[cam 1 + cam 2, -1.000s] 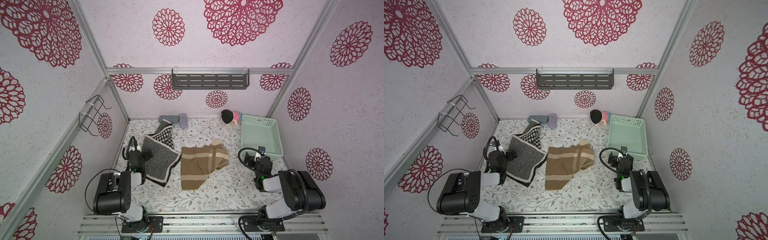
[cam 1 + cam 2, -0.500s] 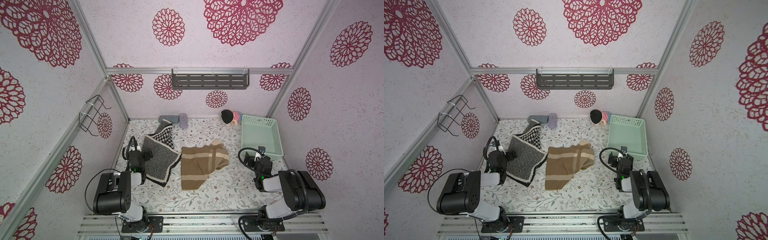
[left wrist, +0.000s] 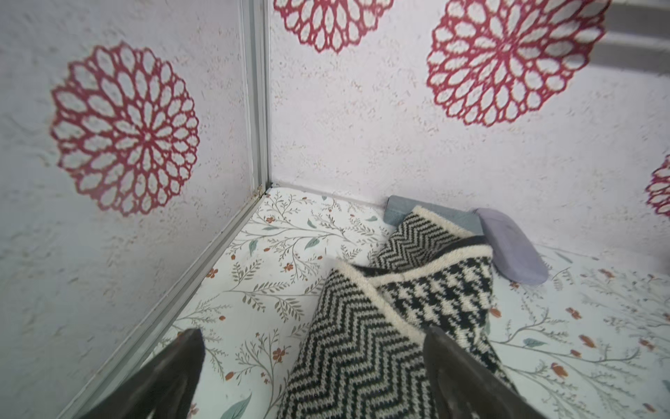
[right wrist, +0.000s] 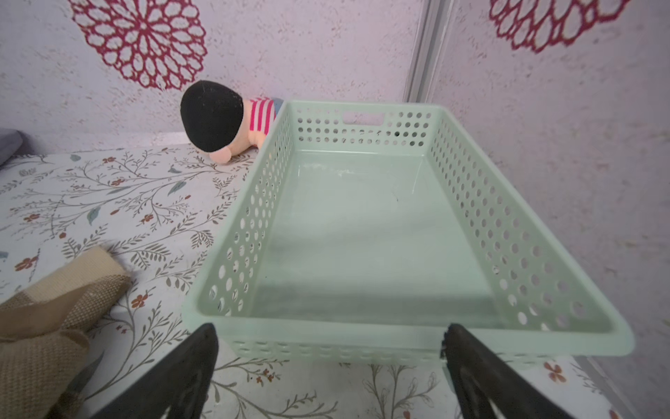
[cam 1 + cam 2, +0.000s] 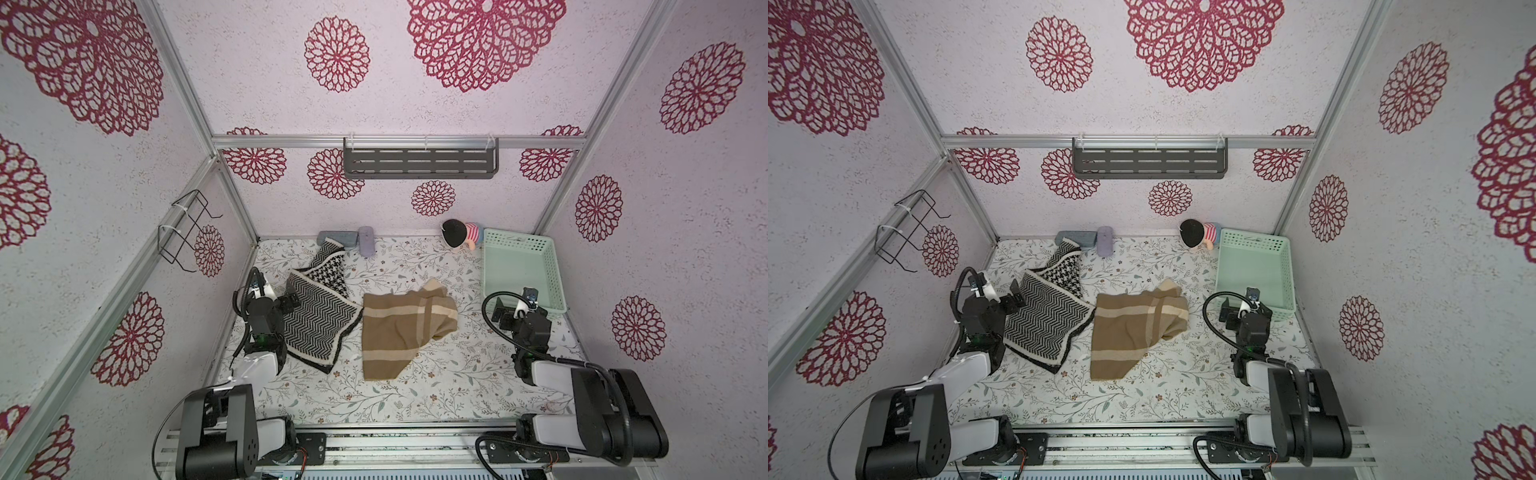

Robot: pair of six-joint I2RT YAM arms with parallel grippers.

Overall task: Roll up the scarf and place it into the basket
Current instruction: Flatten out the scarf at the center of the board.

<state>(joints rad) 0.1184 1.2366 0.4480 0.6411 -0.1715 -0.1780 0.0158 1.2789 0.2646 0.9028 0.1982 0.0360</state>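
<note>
Two scarves lie flat on the floral table in both top views: a black-and-white zigzag knit scarf (image 5: 316, 320) (image 5: 1050, 324) at the left and a tan scarf (image 5: 399, 328) (image 5: 1133, 328) with cream stripes in the middle. An empty mint-green basket (image 5: 552, 274) (image 5: 1285, 270) stands at the right back. My left gripper (image 5: 291, 301) (image 3: 311, 332) is open over the zigzag scarf's (image 3: 355, 348) left edge. My right gripper (image 5: 515, 303) (image 4: 330, 328) is open just in front of the basket's (image 4: 326, 333) near wall. Neither holds anything.
A plush doll (image 5: 461, 237) with black hair and a striped shirt lies beside the basket's far left corner. A grey case (image 5: 328, 237) and a lilac case (image 5: 366, 246) rest against the back wall. A dark slotted shelf (image 5: 419, 163) and a wire rack (image 5: 187, 232) hang on the walls.
</note>
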